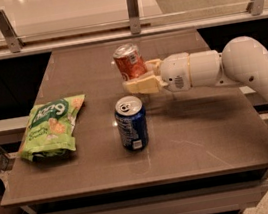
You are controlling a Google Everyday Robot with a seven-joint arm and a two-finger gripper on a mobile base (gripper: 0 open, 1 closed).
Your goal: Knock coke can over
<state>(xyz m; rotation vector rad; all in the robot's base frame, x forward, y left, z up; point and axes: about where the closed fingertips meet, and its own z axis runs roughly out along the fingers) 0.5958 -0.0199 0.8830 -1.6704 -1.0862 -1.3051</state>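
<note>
Coke can (pixel 129 61) red-orange, silver top, tilted left against end effector (pixel 138 78), jaws closed on it.

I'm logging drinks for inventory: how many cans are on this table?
2. The coke can tilts at the table's back centre, by the gripper; the dark blue can stands upright nearer the front. None looks hidden.
</note>
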